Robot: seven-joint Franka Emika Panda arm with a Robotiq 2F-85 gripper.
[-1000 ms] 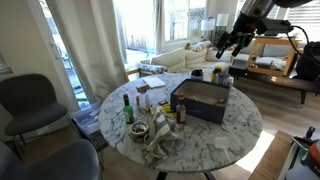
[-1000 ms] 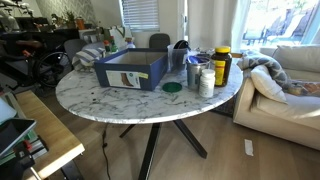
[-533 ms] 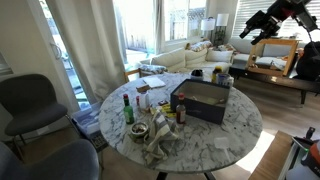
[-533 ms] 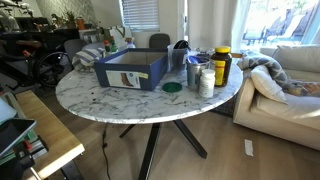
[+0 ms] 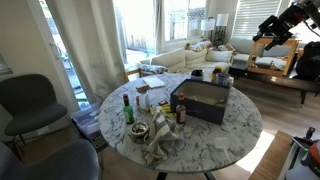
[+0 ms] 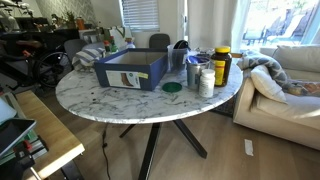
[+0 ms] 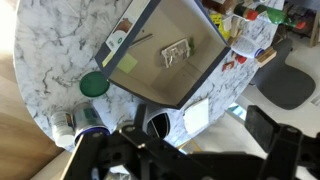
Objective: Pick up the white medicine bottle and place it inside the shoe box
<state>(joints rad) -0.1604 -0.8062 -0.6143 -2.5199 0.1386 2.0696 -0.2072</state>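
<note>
The white medicine bottle (image 6: 206,80) stands upright on the round marble table, just right of the shoe box, among jars. The shoe box (image 6: 133,68) is dark, low-walled and open-topped. It also shows in an exterior view (image 5: 205,100) and from above in the wrist view (image 7: 175,50), with a small object lying on its floor. My gripper (image 5: 263,34) hangs high above and beyond the table's far side, well away from the bottle. In the wrist view its black fingers (image 7: 190,150) are spread wide with nothing between them.
A yellow-lidded jar (image 6: 221,65), a glass (image 6: 193,72) and a green lid (image 6: 172,87) crowd the bottle. A tall green bottle (image 5: 127,108), small jars and crumpled cloth (image 5: 160,140) sit on the table's other side. Chairs and a sofa (image 6: 285,85) surround it.
The arm has swung up and to the right in the exterior view, away from above the box. Nothing on the table has moved.
</note>
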